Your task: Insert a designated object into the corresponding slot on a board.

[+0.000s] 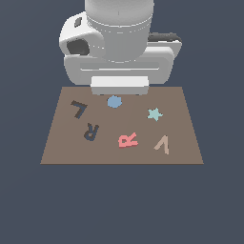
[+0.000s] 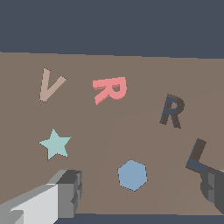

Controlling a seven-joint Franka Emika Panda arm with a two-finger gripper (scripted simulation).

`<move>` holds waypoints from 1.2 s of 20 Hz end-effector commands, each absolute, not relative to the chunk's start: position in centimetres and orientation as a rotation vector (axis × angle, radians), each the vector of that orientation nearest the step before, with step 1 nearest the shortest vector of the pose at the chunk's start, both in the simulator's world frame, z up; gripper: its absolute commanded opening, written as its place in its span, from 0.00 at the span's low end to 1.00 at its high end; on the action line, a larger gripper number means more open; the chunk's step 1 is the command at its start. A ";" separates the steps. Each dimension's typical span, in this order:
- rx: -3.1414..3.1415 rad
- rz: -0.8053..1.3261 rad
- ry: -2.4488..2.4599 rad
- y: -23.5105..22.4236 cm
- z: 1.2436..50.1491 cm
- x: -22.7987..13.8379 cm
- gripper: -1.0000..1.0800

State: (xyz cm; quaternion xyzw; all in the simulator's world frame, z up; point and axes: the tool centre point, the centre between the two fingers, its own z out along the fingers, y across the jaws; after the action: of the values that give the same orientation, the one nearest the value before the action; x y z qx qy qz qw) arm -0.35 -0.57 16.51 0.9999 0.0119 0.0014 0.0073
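Nearest the exterior camera, along the front edge of the board [image 1: 62,155], lay the pieces that mattered. The pink-red R [image 1: 127,140] rested flat on the brown surface, loose and on its own, with the tan V [image 1: 163,144] just beside it toward the exterior view's right. Well apart from it, toward the exterior view's left, sat the dark R-shaped slot [image 1: 90,131], which looked unfilled, a recess matching the pink piece in outline and waiting for it. As a judgement, the R lay out in the open so that it could be picked from above without disturbing its neighbours.

Further back, the dark L-shaped recess [image 1: 78,109] lay on the exterior view's left, also seemingly vacant, while the teal star [image 1: 154,114] sat on the right and the blue hexagon [image 1: 114,101] near the middle.

Farthest back, the arm hung over the rear edge of the board. In the wrist view the pincer [image 2: 140,192] stood wide apart, one finger [image 2: 65,190] beside the star and the other at the frame's edge by the L, with only the hexagon [image 2: 132,175] showing on the board between them, far below. It gripped nothing. It looked poised high for a survey, so the grasp had not yet begun.
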 end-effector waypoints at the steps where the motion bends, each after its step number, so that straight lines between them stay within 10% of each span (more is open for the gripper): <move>1: 3.127 0.004 0.037 -0.6 16.5 -0.4 0.96; 24: 3.089 0.004 -0.496 1.1 13.7 1.1 0.96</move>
State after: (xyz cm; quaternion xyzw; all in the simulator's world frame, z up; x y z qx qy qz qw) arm 0.89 0.92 14.10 0.9905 -0.1373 0.0013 0.0063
